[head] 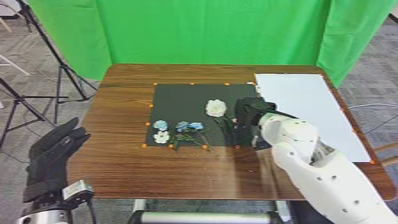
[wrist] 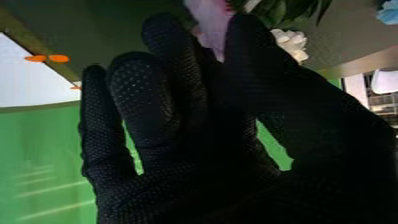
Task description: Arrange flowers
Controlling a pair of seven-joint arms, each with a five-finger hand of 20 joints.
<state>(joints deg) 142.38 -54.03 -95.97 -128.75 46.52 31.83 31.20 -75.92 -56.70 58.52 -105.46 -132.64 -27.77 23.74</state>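
In the head view my right hand (head: 250,114) is over the right part of the dark mat (head: 182,95). Just left of it lies a large white flower (head: 216,108); blue flowers (head: 183,126) and a smaller white flower (head: 162,137) lie nearer the mat's left front. In the right wrist view a pink flower (wrist: 211,22) shows between the thumb and fingers of my right hand (wrist: 191,165), which look fairly straight; its far part is hidden. A white flower (wrist: 290,44) and green leaves are beyond the thumb. My left hand (head: 55,152) is nearly closed beside the table's left edge.
A white board (head: 306,102) covers the right side of the brown table (head: 133,172). Small orange markers line the mat and board. A green curtain (head: 213,35) hangs behind, and black tripod legs stand at the left.
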